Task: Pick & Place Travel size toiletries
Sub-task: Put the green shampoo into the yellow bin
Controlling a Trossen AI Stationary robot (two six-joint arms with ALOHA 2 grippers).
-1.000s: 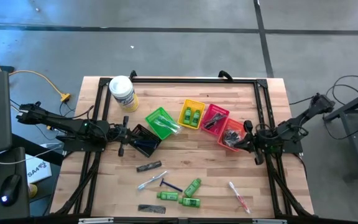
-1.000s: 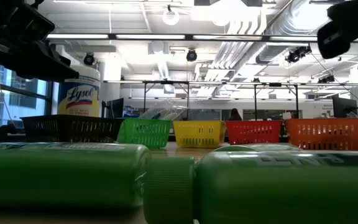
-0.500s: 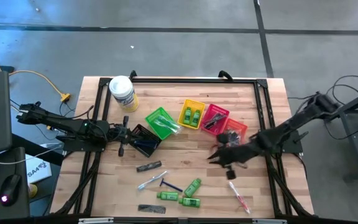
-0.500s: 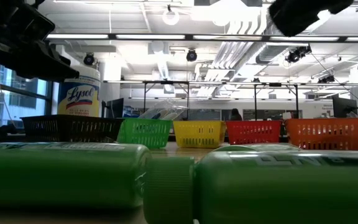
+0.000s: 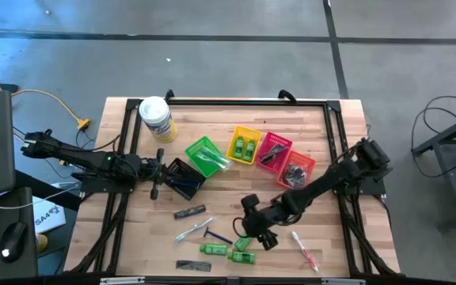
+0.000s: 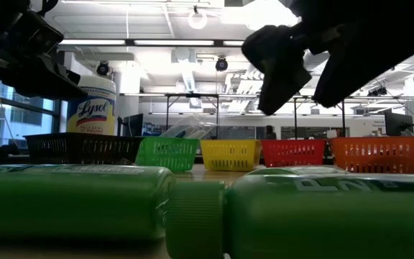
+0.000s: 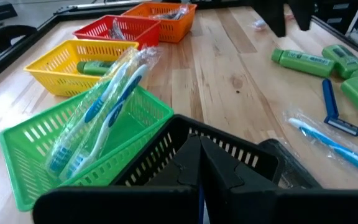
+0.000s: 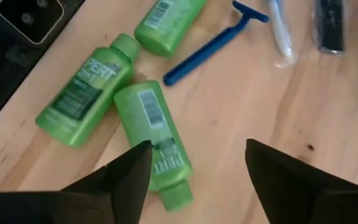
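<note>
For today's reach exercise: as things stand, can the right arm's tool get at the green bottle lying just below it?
Probably yes. The right tool hangs open right above the green bottle, which lies flat on the table. A second bottle lies close beside it, possibly touching, and might get nudged.

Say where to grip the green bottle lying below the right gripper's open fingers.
Grip the bottle across its flat-lying body, mid-label, coming straight down. It lies on its side, cap end toward the right gripper, whose open fingers are still above it; the neighbouring bottle leaves little room farther up.

R claw (image 5: 253,236) open, L arm parked.
</note>
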